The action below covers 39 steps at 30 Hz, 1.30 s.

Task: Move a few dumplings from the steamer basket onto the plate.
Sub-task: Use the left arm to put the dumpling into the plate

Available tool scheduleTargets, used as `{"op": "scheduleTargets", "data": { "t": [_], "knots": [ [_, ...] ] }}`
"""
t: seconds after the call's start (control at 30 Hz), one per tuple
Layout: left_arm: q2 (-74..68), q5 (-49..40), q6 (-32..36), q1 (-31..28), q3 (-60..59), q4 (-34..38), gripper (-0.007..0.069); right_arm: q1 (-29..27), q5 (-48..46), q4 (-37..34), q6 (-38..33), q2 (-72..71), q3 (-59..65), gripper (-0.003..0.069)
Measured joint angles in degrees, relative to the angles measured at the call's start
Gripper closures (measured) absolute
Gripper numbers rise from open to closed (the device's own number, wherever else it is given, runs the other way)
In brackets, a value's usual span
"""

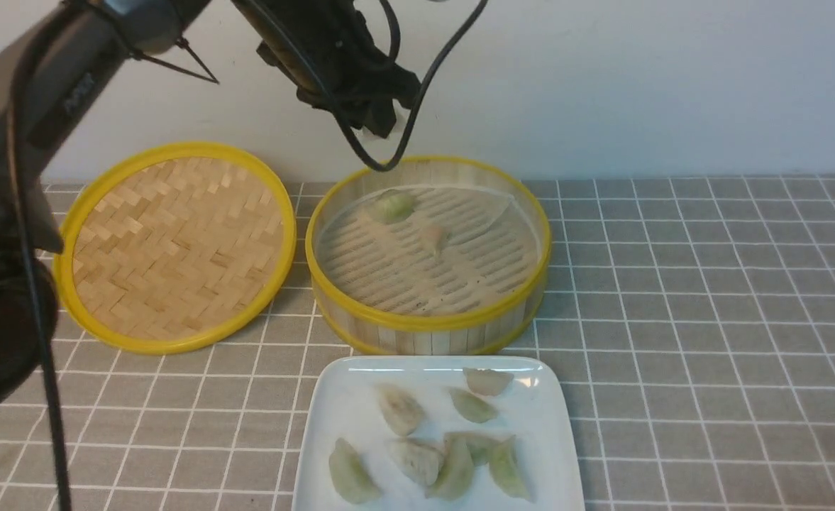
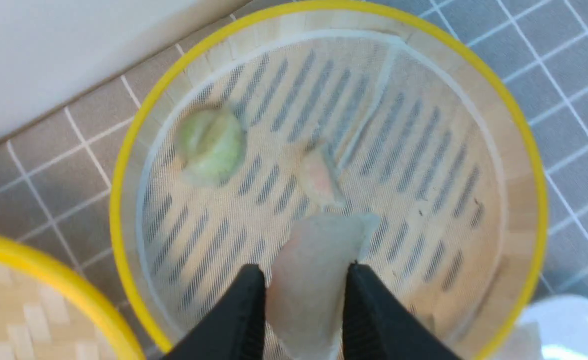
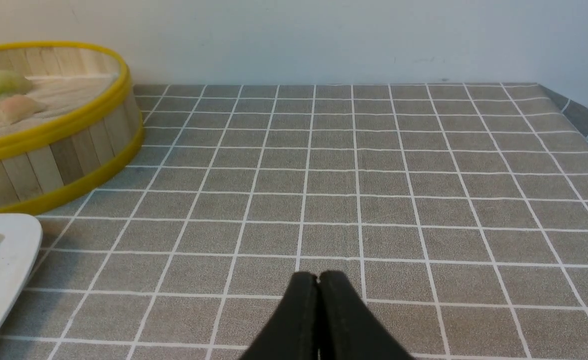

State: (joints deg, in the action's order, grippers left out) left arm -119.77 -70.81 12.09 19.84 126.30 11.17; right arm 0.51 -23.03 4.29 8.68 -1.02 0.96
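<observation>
The left pincer point(image 2: 304, 274) pinches a pale dumpling point(image 2: 318, 250) between half-closed jaws above the steamer basket point(image 2: 119, 200), and its soft, slick skin may slip or tear during the carry to the plate point(image 1: 343, 397).

Front looks forward, wrists low, steamer basket point(image 1: 428, 323) shared

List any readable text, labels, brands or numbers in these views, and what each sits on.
Left arm: small dark lettering on the grey link in the front view, too blurred to read.
Steamer basket, woven lid, plate, dumplings, checked tablecloth: no text, label or number visible in any view.
</observation>
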Motion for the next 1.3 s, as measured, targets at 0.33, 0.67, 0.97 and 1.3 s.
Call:
{"op": "scheduleTargets", "data": {
  "t": [0.33,0.67,0.97,1.3],
  "knots": [
    [20.82,1.21,0.72,0.0,-38.44,3.96,0.0444,0.0,0.0,0.0,0.0,0.0,0.0,0.0673],
    [22.89,16.42,10.14,6.16,-64.43,13.93,0.0444,0.0,0.02,0.0,0.0,0.0,0.0,0.0673],
    [19.74,18.7,11.38,11.61,-65.57,14.49,0.0447,0.0,0.02,0.0,0.0,0.0,0.0,0.0673],
    [18.07,18.71,11.44,12.19,-64.6,14.62,0.0308,0.0,0.02,0.0,0.0,0.0,0.0,0.0673]
  ]
}}
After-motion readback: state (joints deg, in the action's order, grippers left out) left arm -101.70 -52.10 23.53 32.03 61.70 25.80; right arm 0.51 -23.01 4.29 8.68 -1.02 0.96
